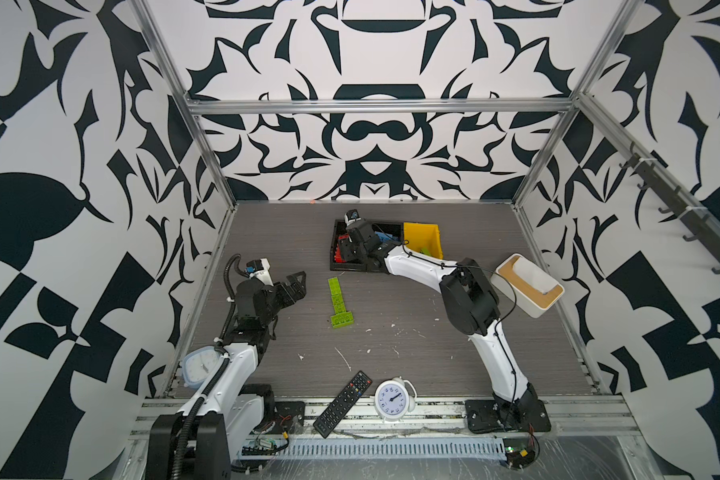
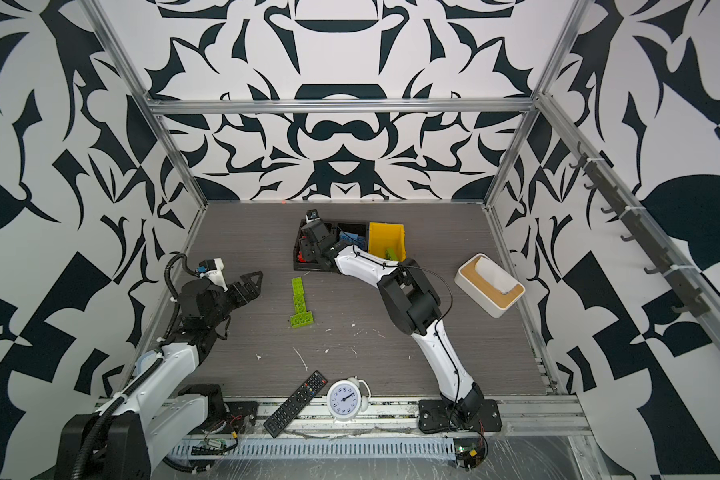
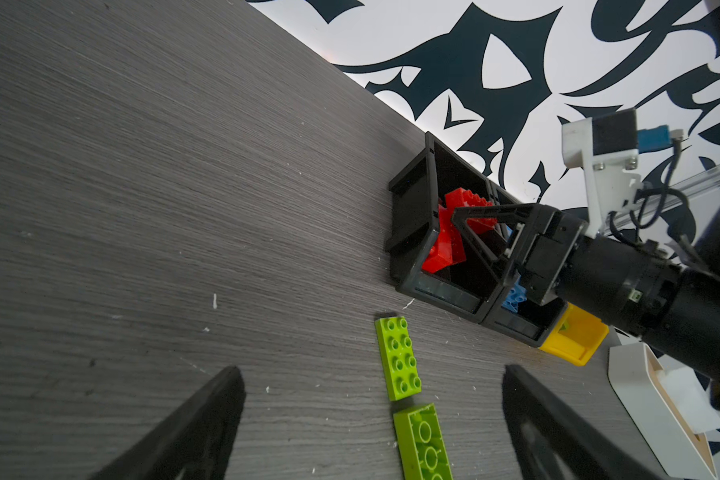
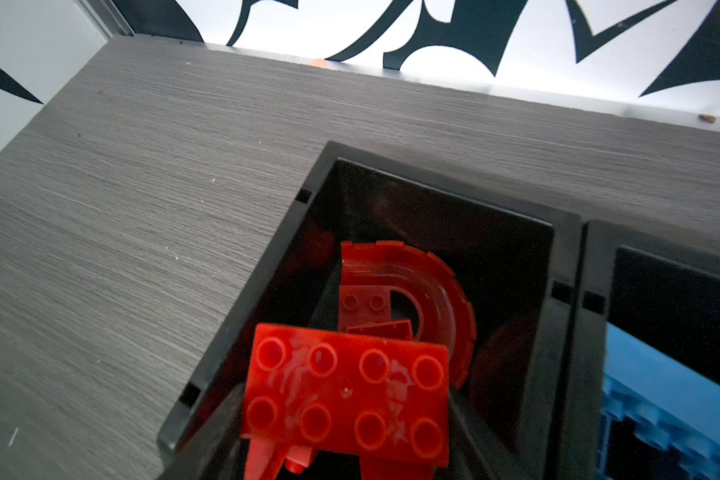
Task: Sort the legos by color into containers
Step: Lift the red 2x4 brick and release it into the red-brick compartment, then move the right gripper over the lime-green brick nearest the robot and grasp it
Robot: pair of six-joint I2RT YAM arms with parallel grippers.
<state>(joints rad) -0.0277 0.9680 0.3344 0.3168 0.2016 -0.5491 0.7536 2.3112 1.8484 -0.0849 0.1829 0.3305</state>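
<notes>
Three lime green legos (image 1: 338, 302) (image 2: 300, 300) lie in a T shape on the grey table; in the left wrist view one shows studs up (image 3: 398, 357) and one hollow side up (image 3: 425, 444). My left gripper (image 1: 298, 282) (image 2: 256, 282) (image 3: 371, 374) hovers open just left of them. My right gripper (image 1: 348, 249) (image 3: 462, 216) (image 4: 346, 399) is over the left of the joined black containers (image 1: 333, 241) (image 4: 391, 166), opening around a red eight-stud brick (image 4: 346, 390) (image 3: 468, 203). A red arch piece (image 4: 441, 291) lies in that bin. Blue legos (image 1: 385, 237) (image 4: 674, 399) fill the other black bin. The yellow container (image 1: 422, 235) (image 2: 385, 237) holds a green brick (image 1: 427, 250).
A white box with a tan wooden rim (image 1: 526, 286) stands at the right. A black remote (image 1: 341, 403) and a white alarm clock (image 1: 391, 399) lie at the front edge. A pale blue clock (image 1: 198, 365) sits by the left arm's base.
</notes>
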